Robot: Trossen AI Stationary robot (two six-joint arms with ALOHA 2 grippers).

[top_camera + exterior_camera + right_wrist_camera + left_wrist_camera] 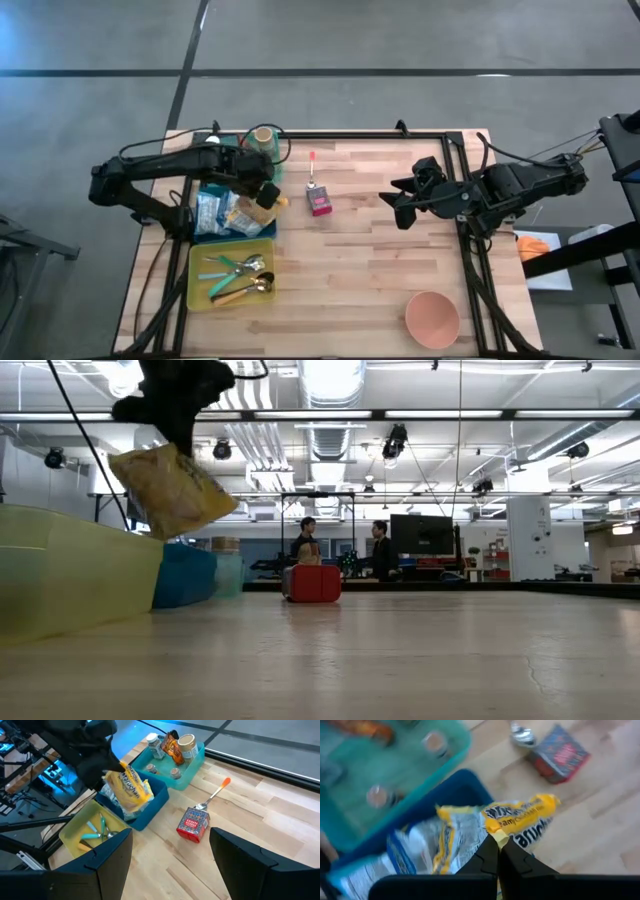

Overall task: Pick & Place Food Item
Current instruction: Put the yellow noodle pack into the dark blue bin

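- Two arms over the surface (370,280); left tool (498,851) is clamped on the top edge of a yellow snack bag (520,817), right tool (170,850) waits w/ fingers apart, nothing in it, toward the right side.
- Bag hangs below the left tool, lifted clear of the blue bin (150,805); in the low view it dangles tilted, well above the wood.
- Risk 1: grip is only a thin pinch on the bag's corner/seam. A quick swing could let it slip out, esp. since it hangs crooked.
- Risk 2: bag's lower end is near the other packets (212,210) in the blue bin; dragging sideways too low could snag one or catch the bin wall.
- Risk 3: red box (320,203) w/ a spoon (312,170) beside it sits just past the bins, toward mid-surface. A low carry that way could knock it.
- Also around: teal bin (192,762) w/ jars, yellow tray (200,262) w/ cutlery, pink bowl (432,318) at the near right corner, well apart from the bag.
- Drop target not obvious; bowl is a guess.
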